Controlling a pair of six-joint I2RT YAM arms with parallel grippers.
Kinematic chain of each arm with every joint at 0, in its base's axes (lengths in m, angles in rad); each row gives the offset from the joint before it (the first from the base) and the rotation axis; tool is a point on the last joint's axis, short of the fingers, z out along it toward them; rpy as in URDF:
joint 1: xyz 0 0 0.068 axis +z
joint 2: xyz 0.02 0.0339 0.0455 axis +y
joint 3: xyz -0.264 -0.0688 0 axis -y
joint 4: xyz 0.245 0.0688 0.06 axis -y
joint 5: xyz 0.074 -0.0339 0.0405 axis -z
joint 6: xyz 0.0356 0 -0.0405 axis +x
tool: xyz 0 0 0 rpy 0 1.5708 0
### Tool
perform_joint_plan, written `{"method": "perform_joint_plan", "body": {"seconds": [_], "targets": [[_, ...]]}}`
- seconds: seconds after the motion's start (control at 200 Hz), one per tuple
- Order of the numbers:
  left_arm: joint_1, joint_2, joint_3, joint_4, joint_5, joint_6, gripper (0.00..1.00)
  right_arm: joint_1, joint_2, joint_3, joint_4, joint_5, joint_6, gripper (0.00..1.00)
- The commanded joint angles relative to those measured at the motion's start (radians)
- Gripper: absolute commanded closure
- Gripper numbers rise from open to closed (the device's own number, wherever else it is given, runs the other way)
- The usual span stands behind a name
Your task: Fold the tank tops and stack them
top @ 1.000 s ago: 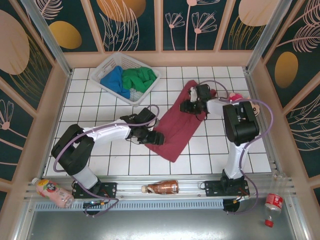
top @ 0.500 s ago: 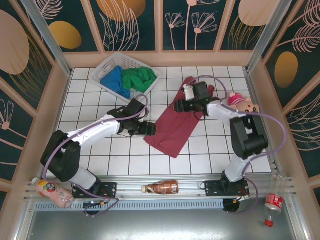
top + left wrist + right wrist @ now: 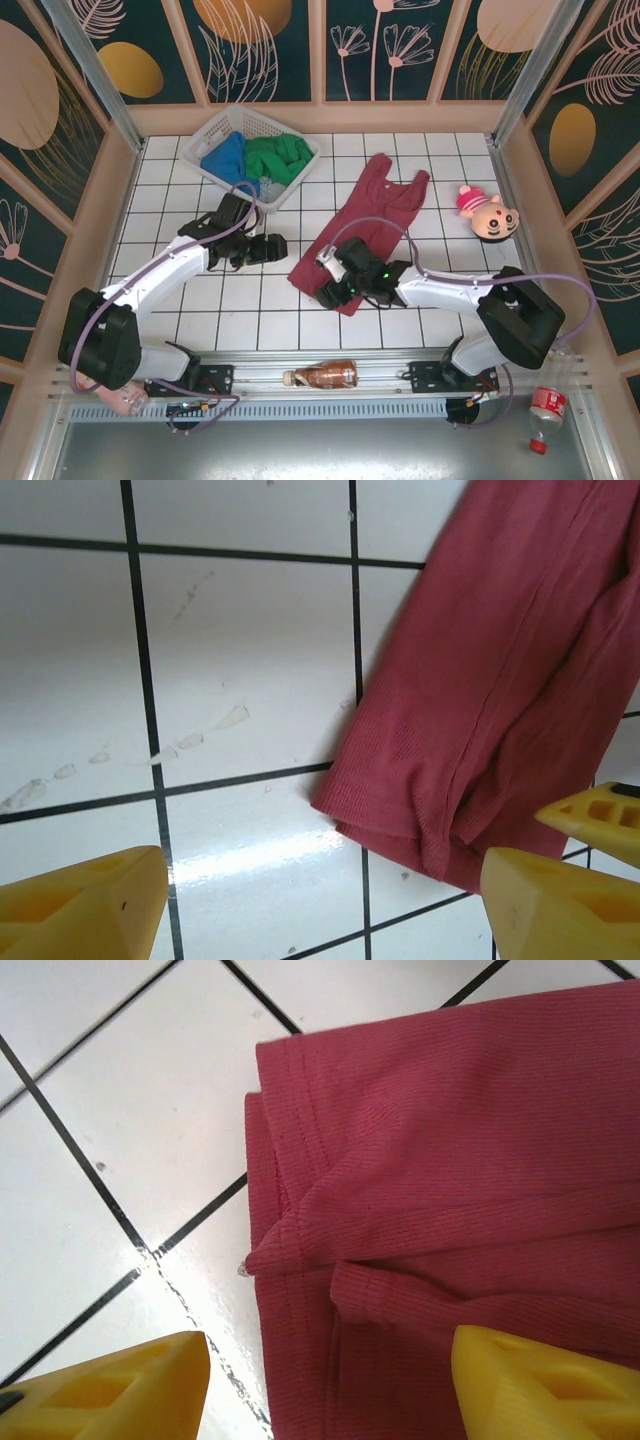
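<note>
Maroon tank top (image 3: 372, 205) lies flat on the table (image 3: 200, 320), folded over at its near hem. Left pincer (image 3: 274, 248) is apart and empty, just beside the cloth. Right pincer (image 3: 330, 286) is apart and empty, over the hem corner. Green top (image 3: 275, 157) and blue top (image 3: 228, 160) sit in the basket (image 3: 213, 124).

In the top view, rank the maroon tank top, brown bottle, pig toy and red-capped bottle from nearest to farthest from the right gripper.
From the right gripper:
1. Maroon tank top, directly under it.
2. Brown bottle, on the near rail.
3. Pig toy, at the table's far right.
4. Red-capped bottle, off the table past the near right corner.
</note>
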Motion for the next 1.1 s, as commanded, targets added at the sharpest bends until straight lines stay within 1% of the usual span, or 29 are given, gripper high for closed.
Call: {"method": "perform_joint_plan", "body": {"seconds": [0.0,0.05,0.245,0.375,0.455,0.495,0.54,0.64,0.69,0.851,0.901,0.966,1.096], "targets": [[0.008,-0.032,-0.034,0.034,0.040,-0.032,0.18,0.034,0.061,0.028,0.043,0.095,-0.049,0.34],[0.008,-0.042,-0.044,0.035,0.041,-0.034,0.18,0.041,0.099,0.052,0.024,0.120,-0.047,0.35],[0.010,-0.069,-0.077,0.025,0.036,-0.028,0.18,0.045,0.192,0.102,-0.016,0.148,-0.016,0.37],[0.011,-0.076,-0.094,0.030,0.038,-0.029,0.18,0.050,0.241,0.109,-0.018,0.135,-0.002,0.41],[0.011,-0.074,-0.096,0.024,0.031,-0.025,0.18,0.050,0.273,0.124,-0.050,0.156,0.035,0.50],[0.012,-0.073,-0.096,0.021,0.028,-0.023,0.18,0.052,0.296,0.139,-0.073,0.173,0.049,0.58],[0.012,-0.072,-0.097,0.018,0.028,-0.022,0.18,0.055,0.312,0.156,-0.092,0.187,0.057,0.64],[0.012,-0.075,-0.102,0.009,0.020,-0.015,0.18,0.063,0.316,0.163,-0.105,0.205,0.070,0.77],[0.012,-0.074,-0.102,0.003,0.013,-0.010,0.18,0.064,0.313,0.161,-0.113,0.201,0.080,0.82],[0.012,-0.070,-0.093,-0.018,-0.011,-0.006,0.18,0.065,0.281,0.171,-0.119,0.105,0.097,0.93],[0.012,-0.074,-0.082,-0.030,-0.020,-0.007,0.18,0.064,0.257,0.185,-0.122,0.038,0.099,0.96],[0.011,-0.081,-0.059,-0.058,-0.038,-0.003,0.18,0.055,0.223,0.204,-0.119,-0.029,0.107,0.97],[0.012,-0.098,0.000,-0.116,-0.065,0.008,0.18,0.013,0.189,0.232,-0.115,-0.204,0.149,0.98]]}}
